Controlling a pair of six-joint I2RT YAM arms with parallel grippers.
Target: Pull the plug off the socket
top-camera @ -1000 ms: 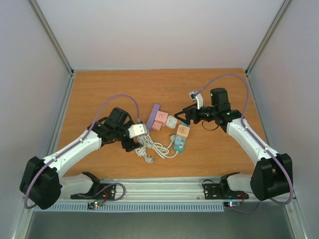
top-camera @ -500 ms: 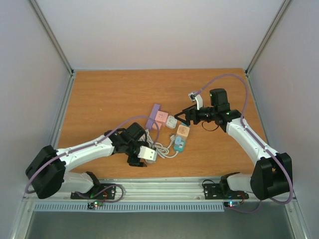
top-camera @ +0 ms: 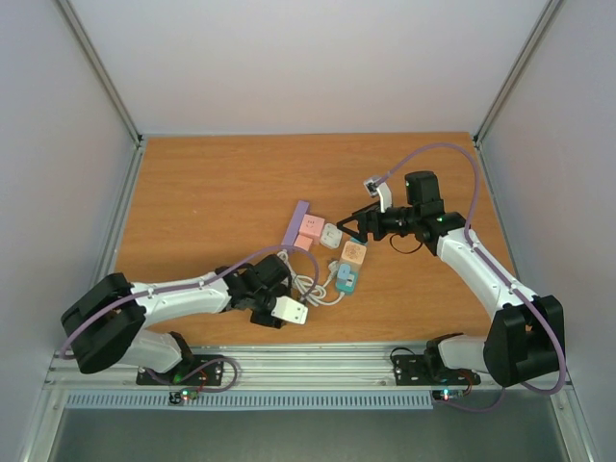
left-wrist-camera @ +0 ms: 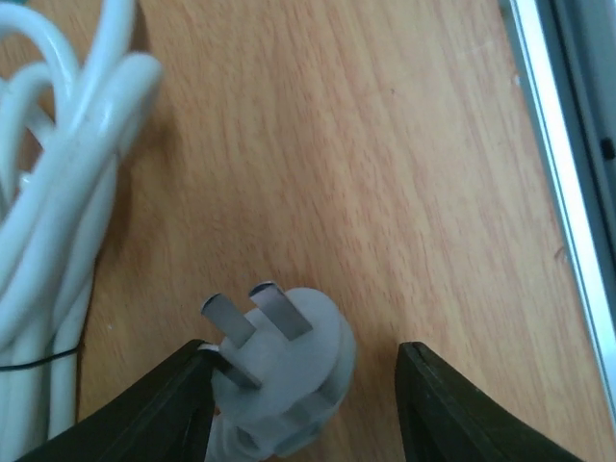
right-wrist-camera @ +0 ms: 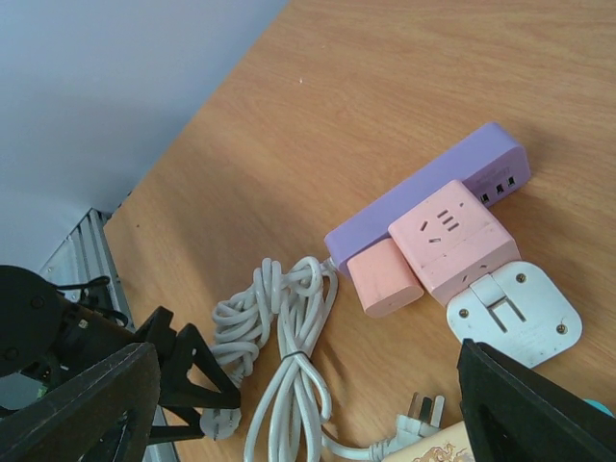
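Observation:
A white three-pin plug [left-wrist-camera: 279,371] lies free on the wood, at the end of a coiled white cable [left-wrist-camera: 58,221]. My left gripper [left-wrist-camera: 306,385] is open around it: the plug rests against the left finger [left-wrist-camera: 178,404], with a gap to the right finger [left-wrist-camera: 452,414]. In the top view the left gripper [top-camera: 273,317] is near the table's front edge. A purple power strip [right-wrist-camera: 423,192] carries a pink socket cube [right-wrist-camera: 448,236] and a small pink adapter [right-wrist-camera: 383,279]. My right gripper [top-camera: 349,228] hovers open and empty beside that cluster.
A white adapter [right-wrist-camera: 515,313] lies by the pink cube. A second white plug [right-wrist-camera: 416,438] lies beside a peach block [top-camera: 353,253] and a teal block [top-camera: 346,277]. The metal rail [top-camera: 318,366] runs along the front edge, close to the left gripper.
My left arm has swung down and right, from beside the cable coil towards the front edge, and now straddles the cable's plug. The right arm has barely moved.

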